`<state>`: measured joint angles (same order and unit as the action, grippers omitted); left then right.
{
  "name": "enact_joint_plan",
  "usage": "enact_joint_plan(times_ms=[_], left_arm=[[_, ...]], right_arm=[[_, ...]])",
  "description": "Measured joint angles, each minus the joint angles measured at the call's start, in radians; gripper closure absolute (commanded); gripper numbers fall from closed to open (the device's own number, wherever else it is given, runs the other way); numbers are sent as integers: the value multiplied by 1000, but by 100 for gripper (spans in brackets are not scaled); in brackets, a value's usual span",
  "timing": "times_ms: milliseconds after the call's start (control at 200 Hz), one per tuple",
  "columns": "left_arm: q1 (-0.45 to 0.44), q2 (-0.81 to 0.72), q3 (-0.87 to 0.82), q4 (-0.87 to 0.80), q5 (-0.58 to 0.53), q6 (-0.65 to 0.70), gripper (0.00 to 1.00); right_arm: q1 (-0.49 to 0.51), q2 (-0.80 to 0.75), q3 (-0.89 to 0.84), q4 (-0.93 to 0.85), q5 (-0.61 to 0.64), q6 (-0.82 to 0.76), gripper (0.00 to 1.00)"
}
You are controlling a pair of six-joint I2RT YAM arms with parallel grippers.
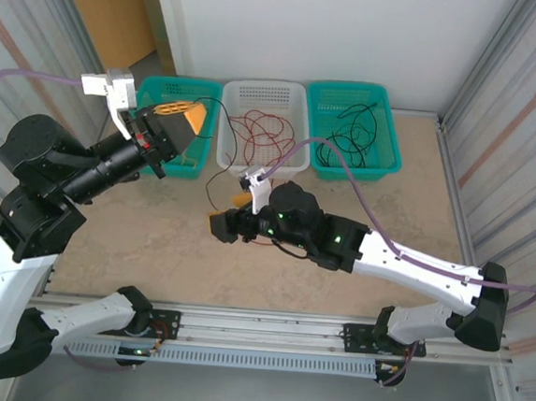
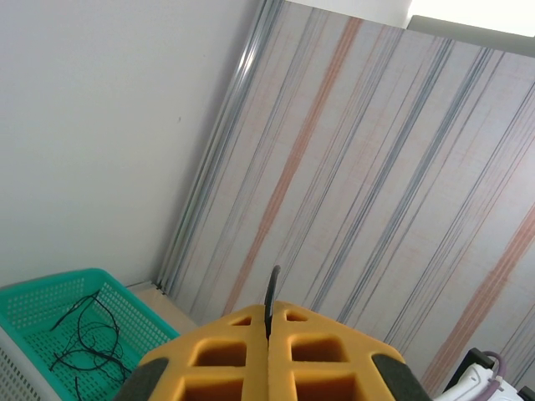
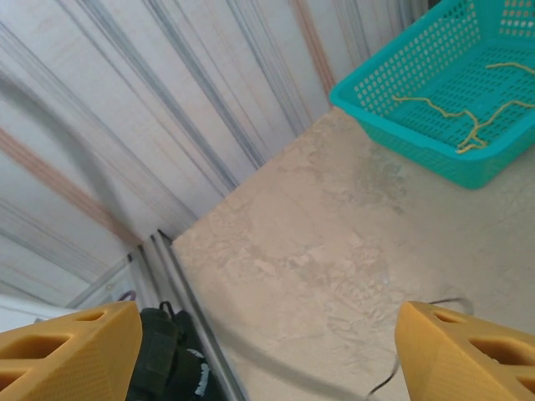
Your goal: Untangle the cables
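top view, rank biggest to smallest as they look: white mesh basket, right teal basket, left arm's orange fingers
1. Right teal plastic mesh basket and white plastic mesh basket: about alike, not ranked.
2. Left arm's orange fingers: clearly smallest, though raised nearer the camera.

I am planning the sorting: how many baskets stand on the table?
3, in a row at the far edge: left teal basket, partly behind the left gripper; white basket in the middle, holding red cables; right teal basket, holding black cables. None seems hidden.
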<state>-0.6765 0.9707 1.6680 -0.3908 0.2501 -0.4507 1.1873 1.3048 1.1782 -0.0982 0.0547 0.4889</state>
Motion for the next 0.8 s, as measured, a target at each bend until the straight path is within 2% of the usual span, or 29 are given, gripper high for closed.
enact_joint_plan(times_ms=[35, 100, 205, 250, 306, 401, 496, 526, 596, 671, 721, 802], left_arm=[[0, 0, 0, 0, 0, -1, 100], [0, 0, 0, 0, 0, -3, 100], [0, 0, 2, 0, 0, -3, 100], [0, 0, 3, -1, -1, -3, 100], [0, 0, 4, -2, -10, -2, 100], [0, 0, 6, -22, -45, 2, 100], [0, 0, -3, -58, -119, 18, 100], [0, 0, -18, -70, -150, 25, 91], [0, -16, -69, -100, -220, 40, 56], [10, -30, -153, -115, -273, 51, 28], [23, -35, -221, -121, -299, 55, 19], [48, -36, -332, -135, -323, 52, 17]], right_arm=[[5, 2, 3, -3, 14, -1, 24], [15, 4, 7, -7, 31, -9, 36], [18, 26, 26, -9, 31, -14, 73], [19, 38, 37, -11, 31, -15, 83], [19, 44, 39, -13, 32, -23, 89], [19, 41, 39, -21, 46, -26, 94], [16, 25, 39, -55, 80, -35, 100], [11, 16, 39, -76, 89, -42, 100], [-19, -5, 52, -135, 112, -53, 100], [-93, -25, 97, -201, 125, -56, 100], [-168, -30, 152, -247, 125, -57, 100], [-310, -28, 264, -310, 116, -57, 100]])
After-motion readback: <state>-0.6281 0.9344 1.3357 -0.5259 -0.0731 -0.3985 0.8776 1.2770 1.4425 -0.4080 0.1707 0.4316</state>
